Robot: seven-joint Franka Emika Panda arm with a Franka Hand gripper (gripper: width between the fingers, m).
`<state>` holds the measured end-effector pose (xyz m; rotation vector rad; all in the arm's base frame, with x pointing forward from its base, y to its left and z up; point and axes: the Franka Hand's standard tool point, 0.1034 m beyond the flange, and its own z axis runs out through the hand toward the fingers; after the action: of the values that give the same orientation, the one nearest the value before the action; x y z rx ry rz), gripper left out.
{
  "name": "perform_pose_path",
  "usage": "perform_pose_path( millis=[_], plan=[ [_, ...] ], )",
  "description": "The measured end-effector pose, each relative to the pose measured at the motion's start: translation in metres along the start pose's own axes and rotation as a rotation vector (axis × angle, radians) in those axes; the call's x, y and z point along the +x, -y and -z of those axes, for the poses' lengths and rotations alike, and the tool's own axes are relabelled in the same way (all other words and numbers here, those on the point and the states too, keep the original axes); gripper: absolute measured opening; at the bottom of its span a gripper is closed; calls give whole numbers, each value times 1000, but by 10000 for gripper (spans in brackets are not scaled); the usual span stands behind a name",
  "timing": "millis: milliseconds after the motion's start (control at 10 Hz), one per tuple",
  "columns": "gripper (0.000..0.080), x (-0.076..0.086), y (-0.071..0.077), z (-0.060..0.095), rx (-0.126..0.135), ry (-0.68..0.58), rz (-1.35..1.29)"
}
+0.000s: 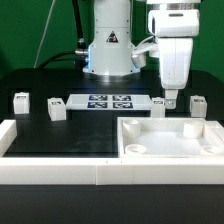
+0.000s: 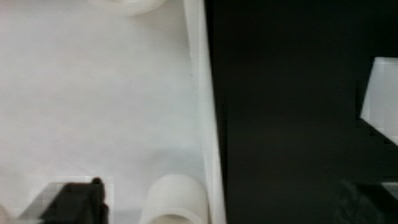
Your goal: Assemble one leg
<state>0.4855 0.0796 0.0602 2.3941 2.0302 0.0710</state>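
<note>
Several small white legs with tags stand along the back of the black table: two at the exterior view's left, one by the marker board's right end and one further right. My gripper hangs just above the table at the far edge of the large white tray-like piece, between the two right legs. In the wrist view my gripper is open and holds nothing. Its dark fingertips straddle the tray's edge. A rounded white corner boss sits between them.
The marker board lies at the back centre before the robot base. A white L-shaped rail runs along the front and left edges. A white shape, perhaps a leg, shows at the wrist view's edge.
</note>
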Motion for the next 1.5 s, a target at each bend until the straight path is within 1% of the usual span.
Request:
perform_pose_path(
  millis=[200,300,400,600,700,900,1000,1100,1300,1500],
  plan=[
    [649,1,1,0,2,-4,-236],
    [649,2,6,-1,-6,-13,-360],
    [649,5,17,-3,-2,-24,-542],
    [649,13,24,-4,11,-36,-764],
    [649,22,28,-4,22,-40,-914],
    [649,41,37,-5,39,-45,-1124],
    [649,54,42,-4,46,-44,-1240],
    [649,63,43,-3,47,-46,-1297],
    [649,61,43,-4,66,-49,-1462],
    [649,62,45,-4,77,-42,-1518]
  ],
)
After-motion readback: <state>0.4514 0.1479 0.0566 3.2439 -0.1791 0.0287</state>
